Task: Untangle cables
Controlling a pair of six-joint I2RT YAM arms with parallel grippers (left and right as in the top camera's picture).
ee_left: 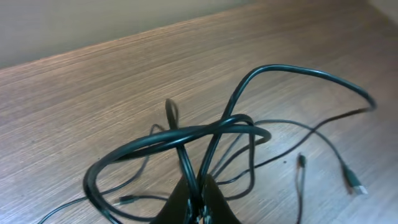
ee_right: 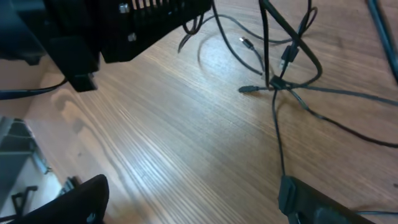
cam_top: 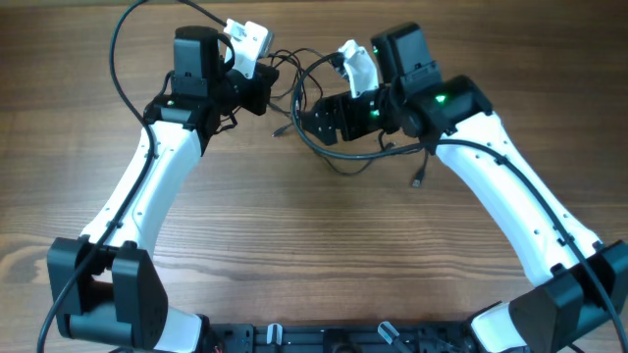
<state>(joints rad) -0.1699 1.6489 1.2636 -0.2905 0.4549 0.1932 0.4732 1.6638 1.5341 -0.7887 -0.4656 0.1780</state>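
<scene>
The thin black cables (cam_top: 306, 67) lie in a tangled bunch at the far middle of the table, between my two grippers. My left gripper (cam_top: 267, 90) is shut on two strands of the cables (ee_left: 186, 134) and holds the looped bunch high above the wood; its jaws (ee_left: 199, 198) pinch them at the bottom of the left wrist view. My right gripper (cam_top: 306, 123) is open and empty (ee_right: 193, 205), its fingers wide apart just right of the tangle. The crossing strands (ee_right: 278, 81) show ahead of it.
A loose end with a small plug (cam_top: 417, 181) trails to the right under the right arm. Other plugs (ee_left: 354, 182) (ee_left: 301, 162) lie on the wood. The left arm's dark housing (ee_right: 124, 25) fills the right wrist view's top left. The table edge (ee_right: 37, 118) is near there.
</scene>
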